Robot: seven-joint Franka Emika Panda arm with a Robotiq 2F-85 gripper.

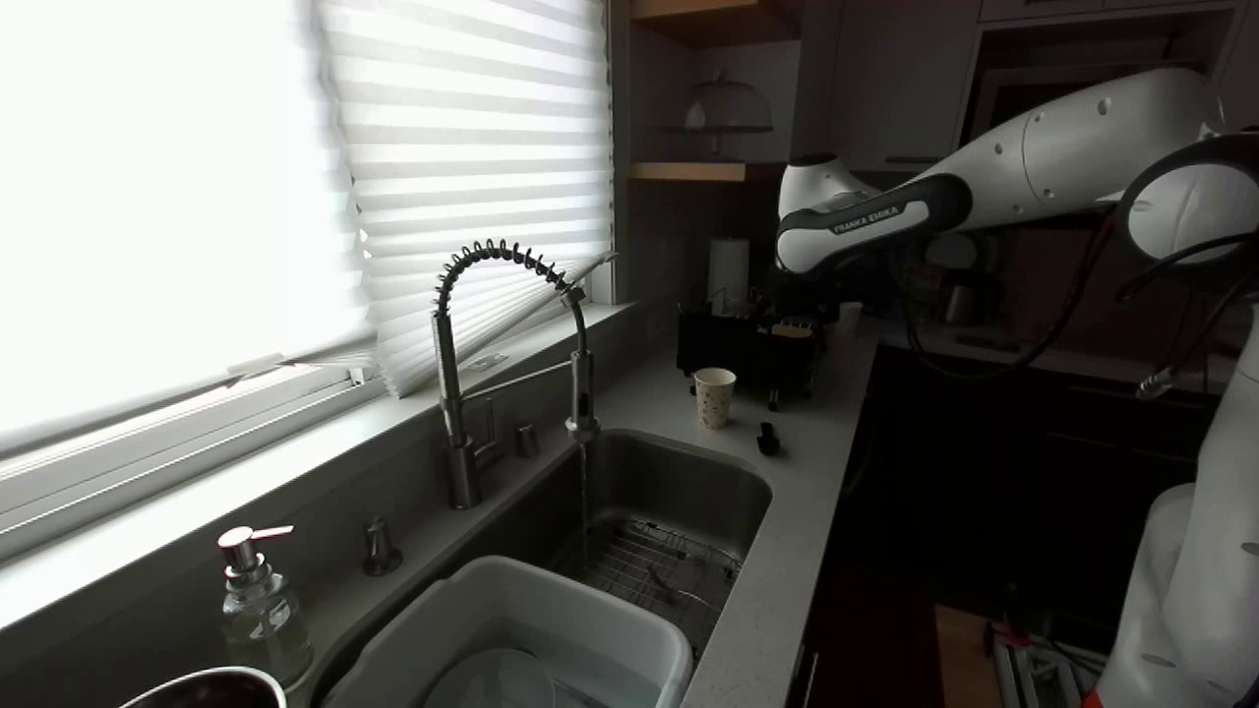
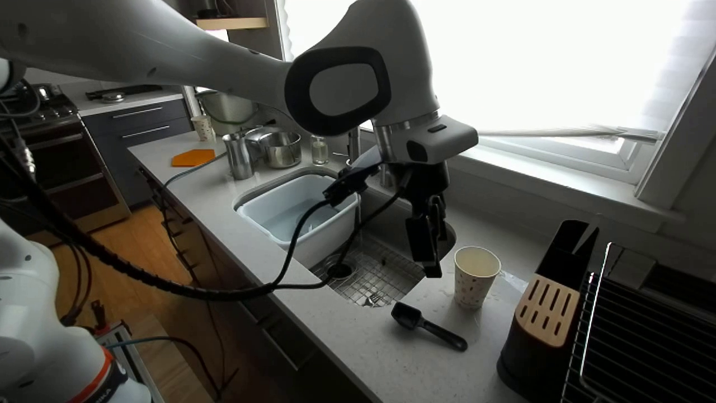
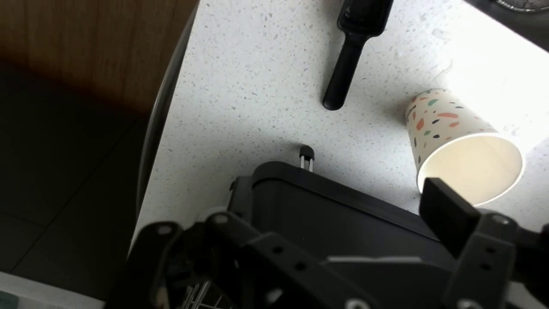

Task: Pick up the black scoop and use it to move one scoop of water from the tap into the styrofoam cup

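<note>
The black scoop point(image 1: 767, 440) lies flat on the counter beside the sink, also in an exterior view point(image 2: 429, 326); the wrist view shows its handle and part of its bowl point(image 3: 352, 56). The patterned paper cup point(image 1: 714, 398) stands upright near it, also in an exterior view point(image 2: 474, 282) and in the wrist view point(image 3: 446, 118). The spring-necked tap point(image 1: 448, 393) runs a thin stream of water into the sink. My gripper point(image 2: 430, 254) hangs above the counter near the sink's end and the cup. In the wrist view its fingers point(image 3: 326, 201) are spread apart with nothing held.
A black utensil holder with a slotted wooden top point(image 2: 551, 310) and wire dish rack point(image 2: 643, 330) stand beyond the cup. A white tub point(image 2: 279, 238) with water sits in the sink point(image 1: 703, 457). A soap bottle point(image 1: 264, 619) stands behind. Cables hang from the arm.
</note>
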